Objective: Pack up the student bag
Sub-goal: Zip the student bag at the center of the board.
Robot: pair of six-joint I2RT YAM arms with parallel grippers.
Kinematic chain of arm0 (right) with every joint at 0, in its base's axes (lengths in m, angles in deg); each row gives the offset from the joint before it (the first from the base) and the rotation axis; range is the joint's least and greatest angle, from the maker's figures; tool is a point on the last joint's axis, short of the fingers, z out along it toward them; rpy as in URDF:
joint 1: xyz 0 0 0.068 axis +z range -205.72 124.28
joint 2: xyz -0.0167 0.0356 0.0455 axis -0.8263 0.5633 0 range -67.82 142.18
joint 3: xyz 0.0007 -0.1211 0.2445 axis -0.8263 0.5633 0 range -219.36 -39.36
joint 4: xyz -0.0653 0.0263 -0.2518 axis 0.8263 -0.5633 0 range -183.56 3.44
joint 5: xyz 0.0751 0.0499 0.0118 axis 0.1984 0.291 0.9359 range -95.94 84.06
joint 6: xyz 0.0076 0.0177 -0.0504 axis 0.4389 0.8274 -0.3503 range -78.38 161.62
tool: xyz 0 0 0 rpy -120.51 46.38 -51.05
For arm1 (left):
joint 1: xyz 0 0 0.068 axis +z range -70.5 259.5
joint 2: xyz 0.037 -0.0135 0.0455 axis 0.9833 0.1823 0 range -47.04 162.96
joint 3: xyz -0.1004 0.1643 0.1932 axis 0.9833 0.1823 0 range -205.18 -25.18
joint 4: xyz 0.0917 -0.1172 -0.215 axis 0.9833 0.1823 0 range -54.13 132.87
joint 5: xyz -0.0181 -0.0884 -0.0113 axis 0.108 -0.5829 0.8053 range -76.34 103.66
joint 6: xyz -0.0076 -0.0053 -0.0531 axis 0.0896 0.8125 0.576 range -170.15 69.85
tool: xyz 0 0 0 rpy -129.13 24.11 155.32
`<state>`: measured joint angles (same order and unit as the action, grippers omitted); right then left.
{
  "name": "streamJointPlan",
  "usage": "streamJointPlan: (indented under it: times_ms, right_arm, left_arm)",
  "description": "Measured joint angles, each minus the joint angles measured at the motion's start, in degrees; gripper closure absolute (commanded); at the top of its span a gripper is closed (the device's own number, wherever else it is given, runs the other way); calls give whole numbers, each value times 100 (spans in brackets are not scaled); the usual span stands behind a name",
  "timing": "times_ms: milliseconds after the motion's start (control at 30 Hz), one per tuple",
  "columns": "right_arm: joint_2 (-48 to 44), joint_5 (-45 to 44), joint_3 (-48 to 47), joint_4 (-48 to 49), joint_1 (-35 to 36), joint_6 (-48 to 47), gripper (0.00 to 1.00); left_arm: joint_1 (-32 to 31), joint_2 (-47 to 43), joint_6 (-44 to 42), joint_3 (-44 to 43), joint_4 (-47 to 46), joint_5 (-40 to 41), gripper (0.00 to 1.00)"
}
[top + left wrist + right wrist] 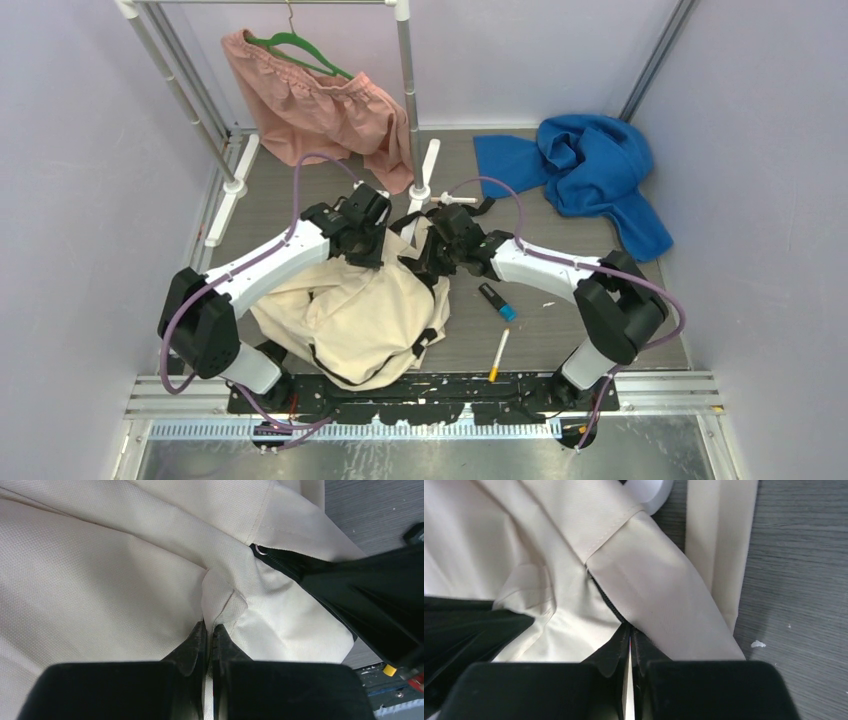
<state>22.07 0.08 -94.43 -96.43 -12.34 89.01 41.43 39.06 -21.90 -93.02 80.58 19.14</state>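
Fabric at the top of the student bag is hidden under both wrists from above. Blue fleece cloth lies far right, a pink garment hangs behind, and a marker and pen lie just right of the bag. Cream, crumpled and black-strapped, it sits on the table. The left gripper pinches its cloth and the right gripper is shut at its zipper.

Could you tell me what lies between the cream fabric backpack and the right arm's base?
Between the cream fabric backpack and that base, the top view shows a short black blue-ended marker and a slim white orange-tipped pen.
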Motion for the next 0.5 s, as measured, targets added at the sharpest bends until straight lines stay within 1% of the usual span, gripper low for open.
streamJointPlan:
  times_ms: [67, 167, 333, 400, 500]
  right_arm:
    - [164, -116, 0, 35, 0, 142, 85]
    - [291, -308, 0, 85, 2, 339, 77]
    - [437, -658, 0, 267, 11, 706, 59]
    - [452, -772, 2, 361, 11, 839, 56]
    - [455, -927, 2, 522, 7, 968, 55]
  left_arm:
    - [15, 0, 0, 20, -22, -74, 100]
    - [22, 0, -2, 46, -39, -136, 100]
    - [26, -2, -11, 63, -50, -197, 100]
    - [26, -11, -22, 74, -55, -212, 100]
    - [26, -33, -26, 85, -63, -227, 100]
